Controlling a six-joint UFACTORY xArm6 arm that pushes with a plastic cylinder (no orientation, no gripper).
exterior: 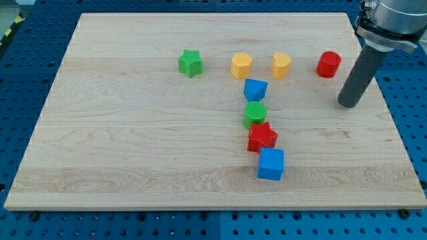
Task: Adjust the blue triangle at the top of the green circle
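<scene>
Lighting: bright, even, overhead. Shadows: soft, short, beside my tip (348, 105) and under blocks left of it. Focus: sharp throughout; tabletop (133, 147) glare-free.

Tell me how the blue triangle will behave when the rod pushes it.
The blue triangle looks rigid and low, so it probably slides without tipping. Pushed off-centre, it may turn. It sits against the green circle. My tip is far to its right.

Just one camera going here, so no second view is sharing anything. It's looking down at an angle from the near long edge of the wooden board (133, 167), facing the far edge. It's sitting close enough that the board is filling nearly the whole frame, with the blue perforated table (27, 53) peeking around it.
</scene>
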